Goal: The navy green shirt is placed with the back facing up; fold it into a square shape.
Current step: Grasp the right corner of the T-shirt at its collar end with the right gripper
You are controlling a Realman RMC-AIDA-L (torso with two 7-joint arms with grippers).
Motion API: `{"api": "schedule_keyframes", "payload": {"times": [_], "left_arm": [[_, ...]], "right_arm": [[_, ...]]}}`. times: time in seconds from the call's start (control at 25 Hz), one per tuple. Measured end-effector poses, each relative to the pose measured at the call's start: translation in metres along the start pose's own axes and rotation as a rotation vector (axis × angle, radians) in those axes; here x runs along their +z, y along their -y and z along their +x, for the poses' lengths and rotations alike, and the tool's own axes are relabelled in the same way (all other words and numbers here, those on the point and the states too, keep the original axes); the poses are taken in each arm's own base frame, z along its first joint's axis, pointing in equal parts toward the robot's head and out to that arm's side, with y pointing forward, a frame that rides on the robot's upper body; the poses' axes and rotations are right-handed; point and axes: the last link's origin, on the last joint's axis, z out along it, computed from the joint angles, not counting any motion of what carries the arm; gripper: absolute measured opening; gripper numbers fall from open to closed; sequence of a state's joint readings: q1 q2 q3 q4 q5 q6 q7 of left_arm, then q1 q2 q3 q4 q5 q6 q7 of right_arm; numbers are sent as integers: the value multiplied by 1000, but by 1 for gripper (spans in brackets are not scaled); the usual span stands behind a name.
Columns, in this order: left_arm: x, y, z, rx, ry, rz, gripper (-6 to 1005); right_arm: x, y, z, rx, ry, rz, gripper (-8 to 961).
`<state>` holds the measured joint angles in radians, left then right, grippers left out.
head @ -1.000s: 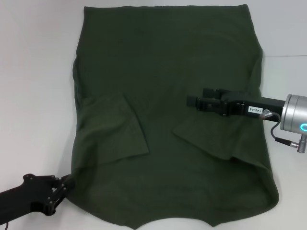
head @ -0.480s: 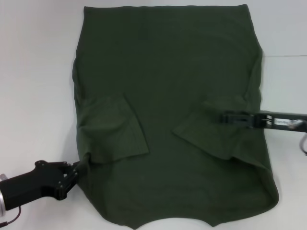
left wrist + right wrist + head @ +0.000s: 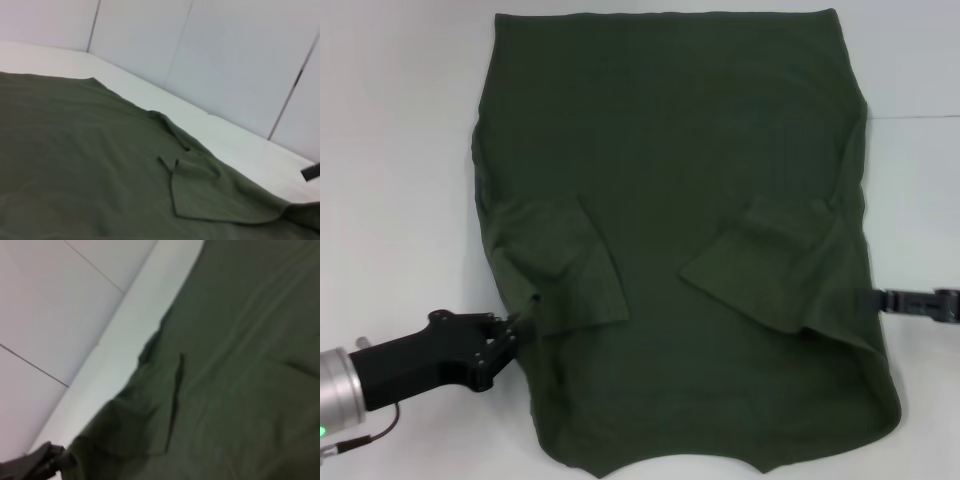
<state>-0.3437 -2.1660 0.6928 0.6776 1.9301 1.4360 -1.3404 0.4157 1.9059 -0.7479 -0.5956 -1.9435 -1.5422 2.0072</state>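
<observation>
I see the navy green shirt (image 3: 670,230) spread flat across the centre of the white counter (image 3: 390,150), both sleeves folded inward. My left end effector (image 3: 520,325) sits at lower left, its tip against the shirt's left edge; it looks pinched on the fabric, though I cannot tell for sure. The right end effector (image 3: 885,300) lies at the right edge of the frame, just off the cloth, and I cannot tell its opening. A one-sided pull could drag and skew the shirt, undoing the sleeve folds.
</observation>
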Motion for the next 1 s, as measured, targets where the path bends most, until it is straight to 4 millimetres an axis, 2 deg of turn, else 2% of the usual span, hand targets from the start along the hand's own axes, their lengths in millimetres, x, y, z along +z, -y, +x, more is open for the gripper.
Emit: {"api": "schedule_keyframes", "payload": {"times": [0.32, 1.0], "left_arm": [[16, -3, 9, 18, 6, -45, 46], [12, 0, 9, 18, 5, -31, 46]], "right_arm": [[-18, 9, 20, 55, -78, 38, 923], [-25, 15, 31, 136, -155, 92, 921]]}}
